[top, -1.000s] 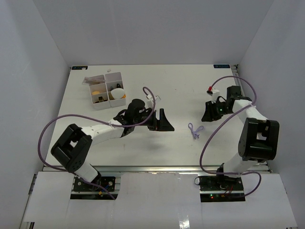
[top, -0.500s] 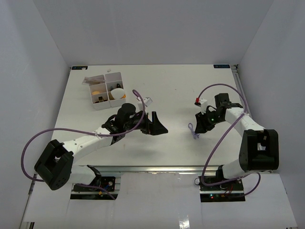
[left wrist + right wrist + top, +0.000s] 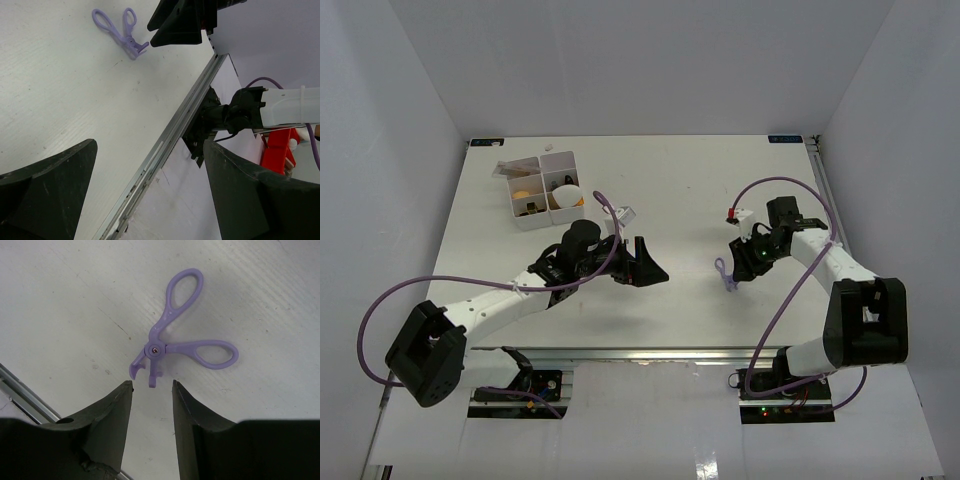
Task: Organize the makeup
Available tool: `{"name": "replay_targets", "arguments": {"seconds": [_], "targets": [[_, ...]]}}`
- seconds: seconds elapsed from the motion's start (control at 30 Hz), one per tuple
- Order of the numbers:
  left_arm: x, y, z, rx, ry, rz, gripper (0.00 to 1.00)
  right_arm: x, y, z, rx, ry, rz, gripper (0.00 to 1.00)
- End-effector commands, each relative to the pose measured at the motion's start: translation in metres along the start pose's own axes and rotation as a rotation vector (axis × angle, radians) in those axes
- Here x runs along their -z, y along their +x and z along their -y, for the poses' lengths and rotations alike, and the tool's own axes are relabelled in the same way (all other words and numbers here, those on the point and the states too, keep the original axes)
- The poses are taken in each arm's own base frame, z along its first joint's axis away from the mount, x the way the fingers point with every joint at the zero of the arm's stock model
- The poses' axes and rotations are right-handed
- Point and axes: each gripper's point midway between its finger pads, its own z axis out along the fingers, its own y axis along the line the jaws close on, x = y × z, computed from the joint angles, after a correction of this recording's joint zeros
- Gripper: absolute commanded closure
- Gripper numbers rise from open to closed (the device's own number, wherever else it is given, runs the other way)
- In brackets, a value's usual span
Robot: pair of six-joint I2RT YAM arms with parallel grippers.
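Right wrist view shows right gripper (image 3: 151, 386) narrowly parted, empty, just beside purple scissor-like tool (image 3: 156, 350); left gripper (image 3: 150, 145) spread wide.

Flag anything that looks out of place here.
A purple scissor-handled tool lies loose on the table, far from the white compartmented box at the far left. The right gripper hovers just short of it, jaws apart, holding nothing.

A lilac eyelash curler (image 3: 165, 347) lies flat on the bench (image 3: 680, 190), right of centre, its two finger loops splayed apart. At the back left, a white divided box (image 3: 558, 155) holds a pale round sponge (image 3: 567, 193), an orange item (image 3: 527, 187), a clear packet (image 3: 512, 168) and dark bits too small to tell.
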Motion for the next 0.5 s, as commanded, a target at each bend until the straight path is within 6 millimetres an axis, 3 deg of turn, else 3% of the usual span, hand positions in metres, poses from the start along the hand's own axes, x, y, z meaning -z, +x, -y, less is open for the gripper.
{"name": "replay_targets", "arguments": {"seconds": [0.0, 0.47], "targets": [[0.007, -0.003, 0.005, -0.032, 0.008, 0.024, 0.02, 0.004, 0.002, 0.001, 0.016, 0.032, 0.002, 0.56], [0.007, -0.006, 0.006, -0.038, 0.01, 0.025, 0.02, -0.006, 0.013, 0.0, -0.003, 0.013, -0.028, 0.58]]}}
